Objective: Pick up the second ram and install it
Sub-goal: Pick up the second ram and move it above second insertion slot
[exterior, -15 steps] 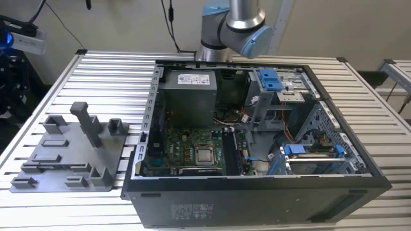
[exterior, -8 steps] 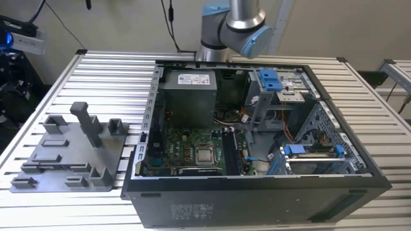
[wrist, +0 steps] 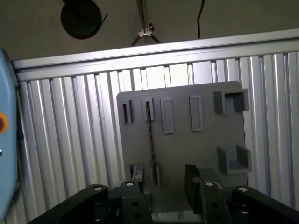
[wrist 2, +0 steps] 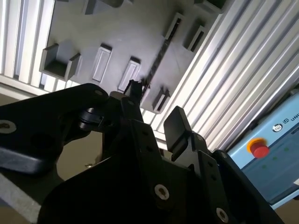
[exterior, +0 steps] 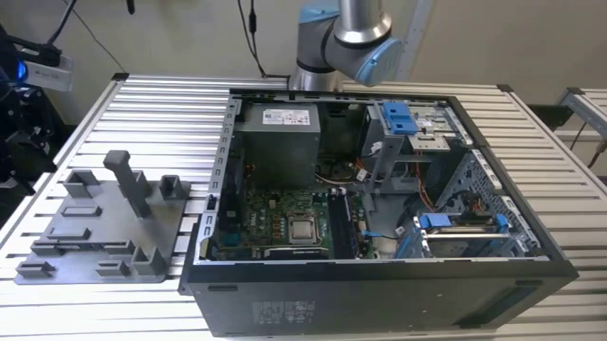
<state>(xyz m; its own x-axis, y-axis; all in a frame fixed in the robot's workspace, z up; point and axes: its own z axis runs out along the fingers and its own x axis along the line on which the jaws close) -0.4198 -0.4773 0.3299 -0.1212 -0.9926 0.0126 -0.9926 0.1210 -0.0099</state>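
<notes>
- A table [exterior: 161, 99] of ribbed aluminium slats carried everything in the exterior view.
- An open black computer case [exterior: 379, 298] lay on its side on the table. Inside it were a green motherboard [exterior: 275, 213], a grey power supply [exterior: 277, 135] and blue drive brackets.
- A silver and pale blue robot arm [exterior: 346, 42] rose behind the case, at the far edge of the table.
- A flat grey fixture plate [exterior: 95, 234] with raised holders and narrow slots lay on the table, just beside the case at the exterior view's left.
- A pale blue control box [wrist 2: 261, 154] with a red button sat beyond the table edge in the second wrist view.
- The black end effector [wrist: 163, 170] hovered above the fixture plate in both wrist views. Its two fingers [wrist: 190, 175] were spread apart and pinched nothing.
- The second ram [wrist: 151, 140], a thin dark stick seen edge-on, stood on its long edge in the fixture plate, held by narrow slots at each end. It was below the end effector, apart from it, and nearer one finger than the other.
</notes>
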